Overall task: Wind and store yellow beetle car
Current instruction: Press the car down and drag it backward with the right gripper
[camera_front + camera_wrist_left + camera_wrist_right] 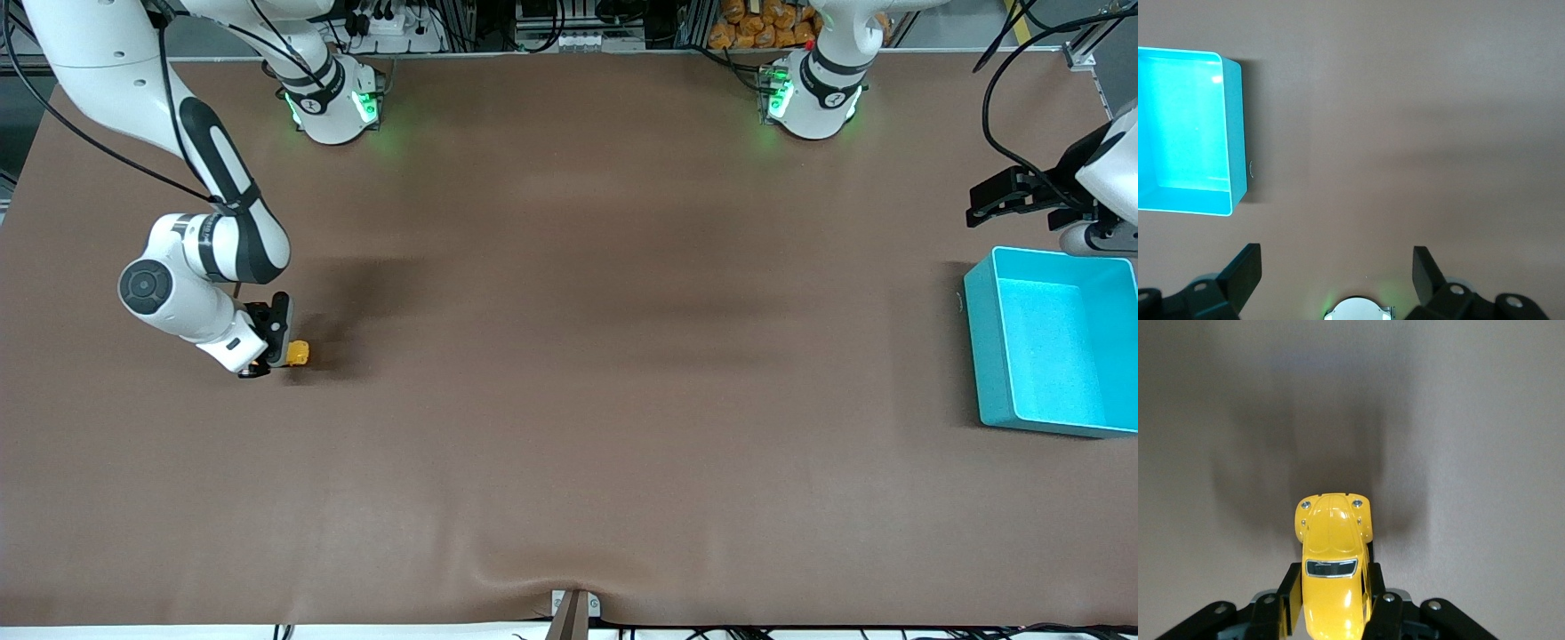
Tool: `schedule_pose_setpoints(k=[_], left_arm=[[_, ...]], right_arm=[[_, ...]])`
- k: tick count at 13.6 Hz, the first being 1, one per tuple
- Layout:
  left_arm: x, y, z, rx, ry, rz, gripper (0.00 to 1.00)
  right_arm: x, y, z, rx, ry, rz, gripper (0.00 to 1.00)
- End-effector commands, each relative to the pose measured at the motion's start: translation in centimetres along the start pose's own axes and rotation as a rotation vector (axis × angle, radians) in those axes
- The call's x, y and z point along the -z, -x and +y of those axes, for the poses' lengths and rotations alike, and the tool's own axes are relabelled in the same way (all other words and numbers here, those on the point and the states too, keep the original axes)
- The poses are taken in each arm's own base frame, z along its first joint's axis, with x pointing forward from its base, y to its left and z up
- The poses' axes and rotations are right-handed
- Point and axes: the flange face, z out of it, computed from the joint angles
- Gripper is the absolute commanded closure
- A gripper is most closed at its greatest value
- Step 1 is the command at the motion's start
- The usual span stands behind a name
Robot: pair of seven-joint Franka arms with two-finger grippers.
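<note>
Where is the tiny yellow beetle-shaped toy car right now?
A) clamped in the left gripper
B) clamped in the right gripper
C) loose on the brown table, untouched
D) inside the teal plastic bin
B: the right gripper has its fingers shut on the sides of the yellow beetle car, at the right arm's end of the table.

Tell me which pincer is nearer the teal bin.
Left. The left pincer hovers open beside the teal bin; the right pincer grips the toy car at the table's right-arm end.

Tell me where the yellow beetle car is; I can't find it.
The yellow beetle car sits clamped in the right tool at the right arm's end of the table, away from the teal bin.
</note>
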Motion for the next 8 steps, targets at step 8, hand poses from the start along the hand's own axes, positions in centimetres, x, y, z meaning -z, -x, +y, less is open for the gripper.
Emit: schedule_pose_setpoints(k=[8], left_arm=[[0.2, 0.1, -0.1, 0.022, -0.021, -0.002, 0.00]], right_arm=[[-2.9, 6.2, 0.0, 0.010, -0.028, -0.001, 0.80]])
